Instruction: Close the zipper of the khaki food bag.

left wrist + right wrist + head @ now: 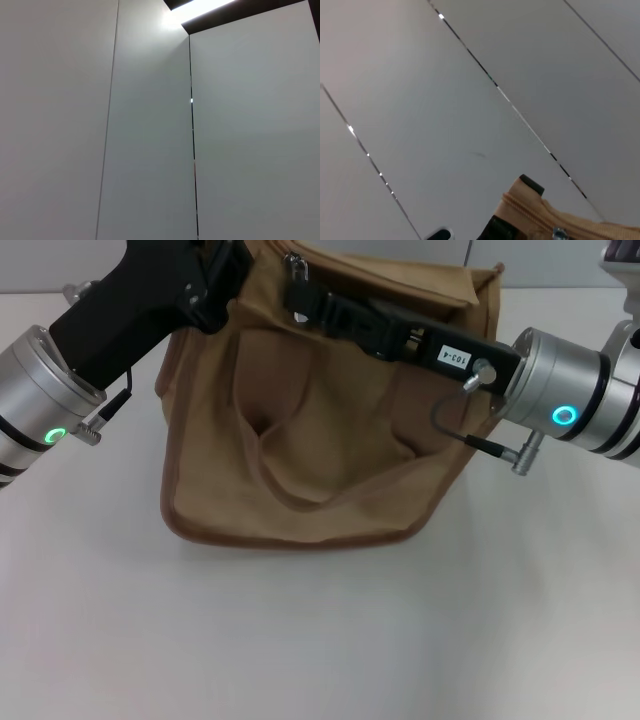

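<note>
The khaki food bag (320, 440) stands upright in the middle of the white table, its strap handles hanging on its front face. The zipper runs along its top; the silver pull tab (297, 270) stands up near the top's left part. My right gripper (300, 302) reaches in from the right over the bag's top and is closing on the pull tab. My left gripper (215, 280) comes from the left and is shut on the bag's top left corner. The right wrist view shows a stretch of the tan zipper track (530, 214) and its fabric end.
The white table (320, 640) extends in front of the bag and to both sides. The left wrist view shows grey wall panels (150, 150) and a bright ceiling light. My right arm's cable loop (470, 435) hangs beside the bag's right side.
</note>
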{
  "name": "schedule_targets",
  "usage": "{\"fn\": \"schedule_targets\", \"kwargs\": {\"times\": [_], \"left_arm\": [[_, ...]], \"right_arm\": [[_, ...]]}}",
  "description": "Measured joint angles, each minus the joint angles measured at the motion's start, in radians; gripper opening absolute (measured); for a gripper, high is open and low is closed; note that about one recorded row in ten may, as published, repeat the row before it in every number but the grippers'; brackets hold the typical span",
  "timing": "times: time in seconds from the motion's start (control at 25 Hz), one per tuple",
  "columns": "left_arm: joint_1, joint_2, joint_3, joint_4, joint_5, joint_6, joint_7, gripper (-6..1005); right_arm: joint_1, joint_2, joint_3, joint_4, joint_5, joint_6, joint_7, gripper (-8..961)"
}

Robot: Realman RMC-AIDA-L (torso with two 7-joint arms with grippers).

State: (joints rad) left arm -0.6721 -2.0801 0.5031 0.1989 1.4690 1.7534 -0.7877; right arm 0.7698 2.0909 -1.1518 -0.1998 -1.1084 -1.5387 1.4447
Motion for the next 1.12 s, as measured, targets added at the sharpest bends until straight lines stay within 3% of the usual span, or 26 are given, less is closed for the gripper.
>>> {"fn": "schedule_targets", "kwargs": {"times": [0.28, 0.48, 0.6, 1.0, 1.12], "left_arm": [[0.001, 0.000, 0.000, -0.001, 0.000, 0.000, 0.001, 50], [0.013, 0.000, -0.009, -0.001, 0.000, 0.003, 0.001, 51], [0.024, 0.000, -0.016, 0.001, -0.001, 0.004, 0.001, 52], [0.052, 0.001, -0.030, -0.001, -0.009, -0.010, 0.022, 54], [0.061, 0.001, -0.031, -0.002, -0.014, -0.012, 0.025, 55]], "right_arm": [[-0.016, 0.000, 0.006, 0.000, -0.001, -0.008, -0.029, 64], [-0.069, -0.001, 0.013, -0.005, 0.000, -0.012, -0.021, 1], [-0.095, -0.004, 0.022, -0.006, 0.001, -0.015, -0.020, 12], [-0.322, -0.012, 0.120, -0.090, 0.001, -0.035, -0.020, 51], [-0.352, -0.015, 0.125, -0.114, 0.001, -0.049, -0.019, 62]]}}
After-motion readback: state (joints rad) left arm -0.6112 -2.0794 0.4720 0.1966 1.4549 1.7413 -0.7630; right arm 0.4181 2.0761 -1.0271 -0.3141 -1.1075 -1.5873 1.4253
